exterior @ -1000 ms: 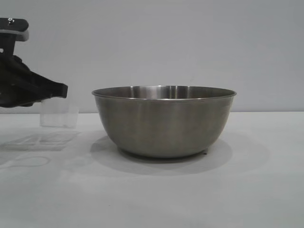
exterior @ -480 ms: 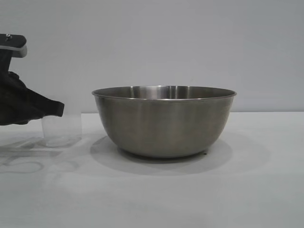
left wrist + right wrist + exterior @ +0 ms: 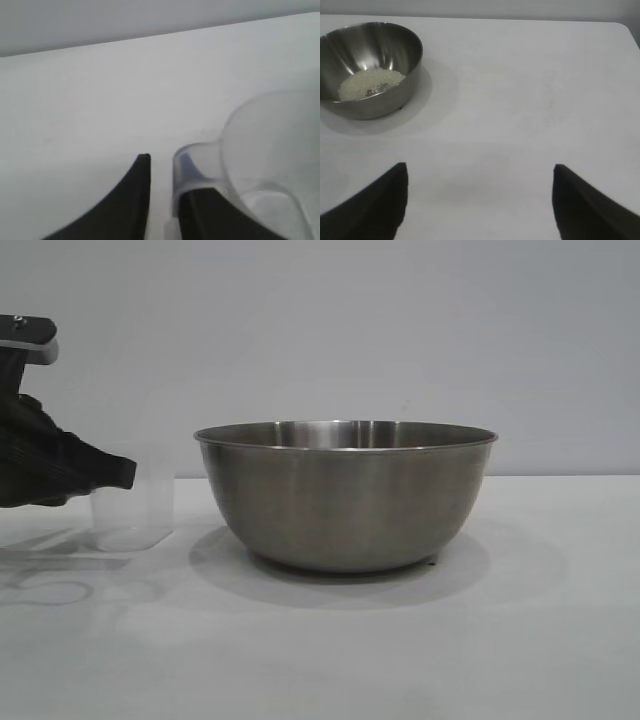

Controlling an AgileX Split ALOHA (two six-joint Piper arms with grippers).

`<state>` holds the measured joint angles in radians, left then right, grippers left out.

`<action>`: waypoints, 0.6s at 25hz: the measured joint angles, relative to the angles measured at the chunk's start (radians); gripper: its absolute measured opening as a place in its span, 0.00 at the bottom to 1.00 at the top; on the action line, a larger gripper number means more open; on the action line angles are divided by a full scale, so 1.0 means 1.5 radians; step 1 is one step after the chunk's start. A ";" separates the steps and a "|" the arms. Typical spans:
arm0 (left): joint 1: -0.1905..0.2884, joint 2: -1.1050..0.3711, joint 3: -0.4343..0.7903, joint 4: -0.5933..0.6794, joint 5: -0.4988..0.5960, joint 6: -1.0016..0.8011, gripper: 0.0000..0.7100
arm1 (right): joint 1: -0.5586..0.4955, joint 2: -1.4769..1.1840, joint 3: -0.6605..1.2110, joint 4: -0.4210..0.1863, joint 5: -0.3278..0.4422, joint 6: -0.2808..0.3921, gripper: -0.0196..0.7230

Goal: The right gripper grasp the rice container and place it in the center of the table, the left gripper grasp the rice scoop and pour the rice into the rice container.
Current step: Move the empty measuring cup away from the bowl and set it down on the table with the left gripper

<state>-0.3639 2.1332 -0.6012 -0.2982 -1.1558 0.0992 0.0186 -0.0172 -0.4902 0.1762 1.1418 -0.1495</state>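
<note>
The bowl (image 3: 345, 495) is sitting on the desk (image 3: 400, 640) at about the middle of the exterior view, and the rice (image 3: 370, 82) is lying in a low heap on its bottom. The cup (image 3: 133, 510) is standing upright on the desk to the left of the bowl, near it but apart. The left hand (image 3: 122, 472) is reaching in from the left edge, its tips lying at the cup's rim; in the left wrist view the cup's handle (image 3: 192, 165) is lying between the two fingers (image 3: 137, 190). The right hand (image 3: 479, 200) is hovering over bare desk, well apart from the bowl.
</note>
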 joint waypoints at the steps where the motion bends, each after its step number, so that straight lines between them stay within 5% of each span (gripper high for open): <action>1: 0.000 0.000 0.001 0.002 0.000 0.000 0.25 | 0.000 0.000 0.000 0.000 0.000 0.000 0.78; 15: 0.000 -0.045 0.089 0.019 0.002 0.000 0.26 | 0.000 0.000 0.000 0.000 0.000 0.000 0.78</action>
<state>-0.3639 2.0659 -0.4684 -0.2698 -1.1533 0.0992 0.0186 -0.0172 -0.4902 0.1762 1.1418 -0.1495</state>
